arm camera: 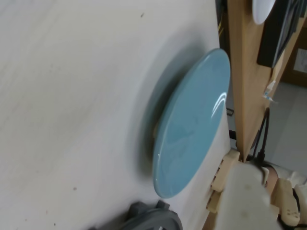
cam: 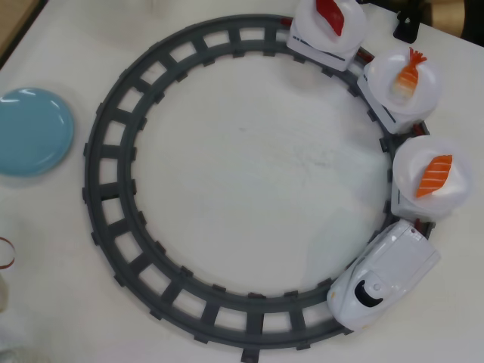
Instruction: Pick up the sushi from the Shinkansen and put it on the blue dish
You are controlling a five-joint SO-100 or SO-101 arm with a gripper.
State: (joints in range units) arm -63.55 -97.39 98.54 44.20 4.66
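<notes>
The salmon sushi (cam: 434, 175), orange with white stripes, lies on the round white plate (cam: 456, 198) of the first car behind the Shinkansen (cam: 386, 276). The white train stands on the grey circular track (cam: 106, 151) at the lower right of the overhead view. The blue dish (cam: 30, 132) sits empty at the left edge of the table. It also fills the middle of the wrist view (arm camera: 192, 124), seen from a low angle. My gripper shows partly at the lower right of the wrist view.
Two more cars carry a shrimp sushi (cam: 409, 74) and a dark red tuna piece (cam: 330, 15). A black object (cam: 406, 29) stands at the top right. In the wrist view a wooden edge (arm camera: 242, 72) lies beyond the dish and a piece of track (arm camera: 153, 218) sits at the bottom.
</notes>
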